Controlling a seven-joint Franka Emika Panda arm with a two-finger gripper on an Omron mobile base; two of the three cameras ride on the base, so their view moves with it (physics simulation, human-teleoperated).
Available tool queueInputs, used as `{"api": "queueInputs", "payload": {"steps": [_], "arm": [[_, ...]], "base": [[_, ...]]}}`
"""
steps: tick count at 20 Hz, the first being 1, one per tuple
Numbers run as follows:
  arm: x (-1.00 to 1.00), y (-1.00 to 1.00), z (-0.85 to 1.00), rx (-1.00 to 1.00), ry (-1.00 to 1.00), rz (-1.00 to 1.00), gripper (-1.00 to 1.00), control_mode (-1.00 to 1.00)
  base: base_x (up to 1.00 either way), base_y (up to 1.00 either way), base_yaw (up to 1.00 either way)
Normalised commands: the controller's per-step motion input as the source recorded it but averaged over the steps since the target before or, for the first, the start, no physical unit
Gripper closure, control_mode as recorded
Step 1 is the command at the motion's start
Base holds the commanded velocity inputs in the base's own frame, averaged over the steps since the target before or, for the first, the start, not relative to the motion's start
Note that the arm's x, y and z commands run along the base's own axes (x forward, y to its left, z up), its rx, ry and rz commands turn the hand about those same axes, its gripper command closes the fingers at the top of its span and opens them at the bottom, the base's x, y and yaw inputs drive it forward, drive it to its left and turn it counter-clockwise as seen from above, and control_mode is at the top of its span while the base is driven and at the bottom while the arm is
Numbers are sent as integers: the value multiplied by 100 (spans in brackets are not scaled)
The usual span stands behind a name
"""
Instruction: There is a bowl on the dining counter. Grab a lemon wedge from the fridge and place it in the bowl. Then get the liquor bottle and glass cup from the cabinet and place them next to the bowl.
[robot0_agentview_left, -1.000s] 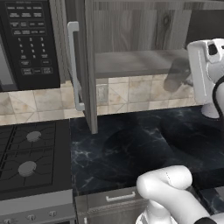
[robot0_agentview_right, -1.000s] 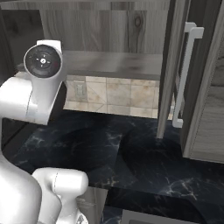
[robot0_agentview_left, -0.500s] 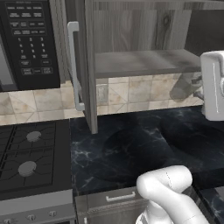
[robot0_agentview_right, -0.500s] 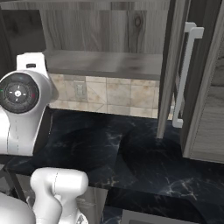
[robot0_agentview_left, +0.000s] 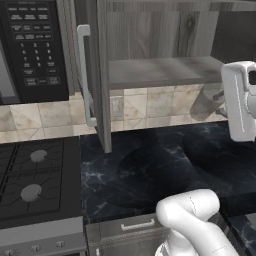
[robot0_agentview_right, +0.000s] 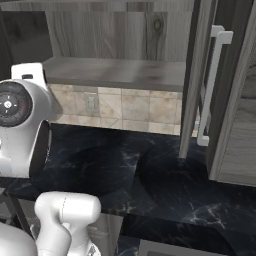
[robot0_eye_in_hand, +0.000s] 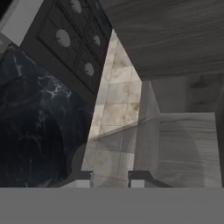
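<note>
In the left base view the white arm's elbow bulges at the bottom centre and its hand section stands upright at the right edge, level with the cabinet (robot0_agentview_left: 150, 50) shelf. The cabinet's door hangs open in the upper middle, edge-on, its silver bar handle (robot0_agentview_left: 85, 75) facing left. This view takes in the black microwave (robot0_agentview_left: 32, 47) at upper left and the stove (robot0_agentview_left: 35, 175) at lower left, beside the black marbled worktop (robot0_agentview_left: 165, 165).

In the right base view the arm's round wrist joint sits at the left edge with the elbow below it at the bottom left. The open door stands right of centre here, and the shelf appears bare above the tiled wall (robot0_agentview_right: 125, 107).

The hand view is rolled sideways: stove burners at upper left, worktop at left, tiles running down the middle, grey wood-grain cabinet across the right. The gripper (robot0_eye_in_hand: 108, 178) shows two dark tips at the bottom, a narrow gap between them and nothing visible in it; I cannot tell whether they grip anything.
</note>
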Motion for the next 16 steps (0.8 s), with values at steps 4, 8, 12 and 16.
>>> {"api": "queueInputs", "payload": {"steps": [4, 8, 12, 16], "arm": [[0, 4, 0, 0, 3, 0, 100, -100], [0, 0, 0, 0, 0, 0, 100, -100], [-15, 0, 0, 1, 0, 0, 100, 100], [0, 0, 0, 0, 0, 0, 100, 100]], "base": [[0, 0, 0], [0, 0, 0], [-14, 0, 0], [-79, 6, 0]]}}
